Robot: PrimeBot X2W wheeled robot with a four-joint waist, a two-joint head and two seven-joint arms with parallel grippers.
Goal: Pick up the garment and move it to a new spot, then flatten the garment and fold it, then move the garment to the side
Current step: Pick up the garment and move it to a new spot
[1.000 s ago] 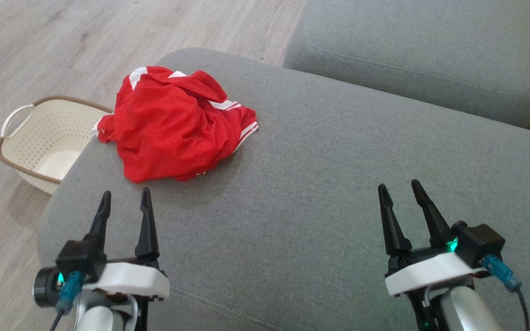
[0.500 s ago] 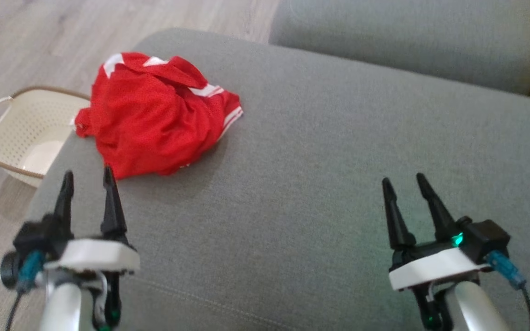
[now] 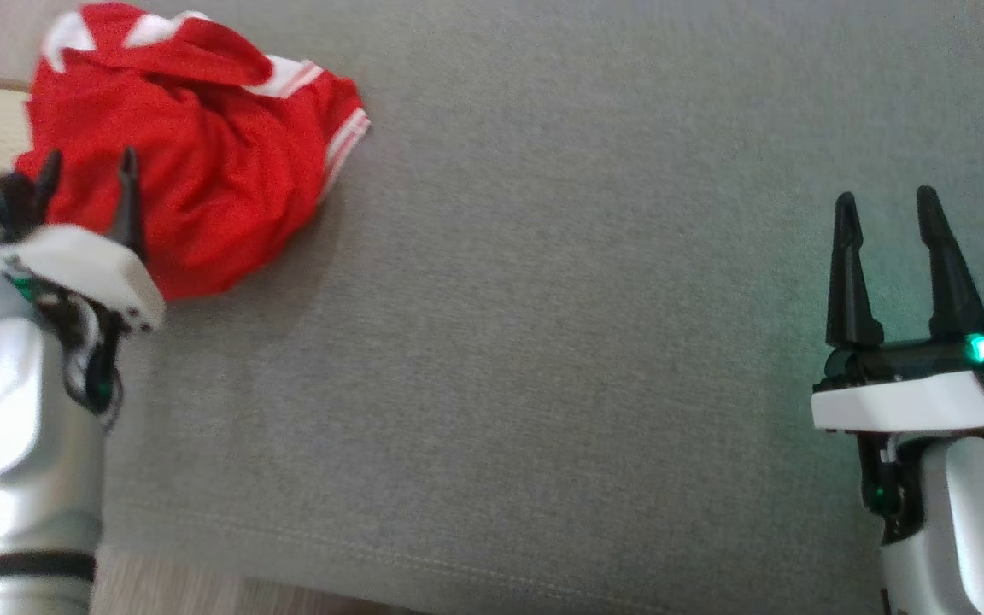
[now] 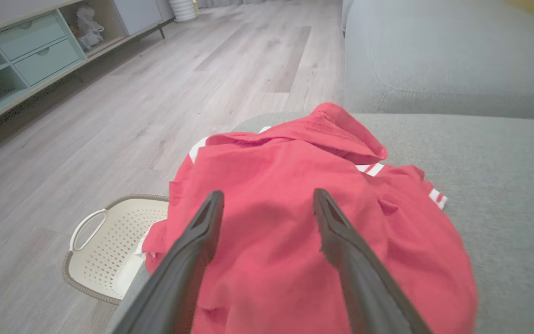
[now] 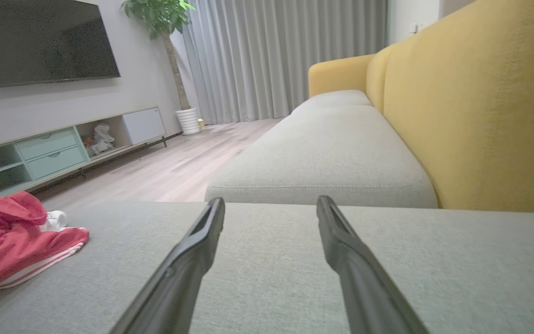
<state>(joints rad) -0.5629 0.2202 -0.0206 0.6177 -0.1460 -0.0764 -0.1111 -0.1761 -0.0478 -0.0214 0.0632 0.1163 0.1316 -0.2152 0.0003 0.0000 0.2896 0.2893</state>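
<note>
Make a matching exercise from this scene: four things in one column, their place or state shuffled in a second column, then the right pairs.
Column one
1. garment
2. basket
3. left tool
4. right tool

Column two
A. on the floor, beside the cushion
B. open, above bare cushion
C. crumpled, red with white stripes
D. open, aimed at the garment

Pairs: 1-C, 2-A, 3-D, 4-B
</note>
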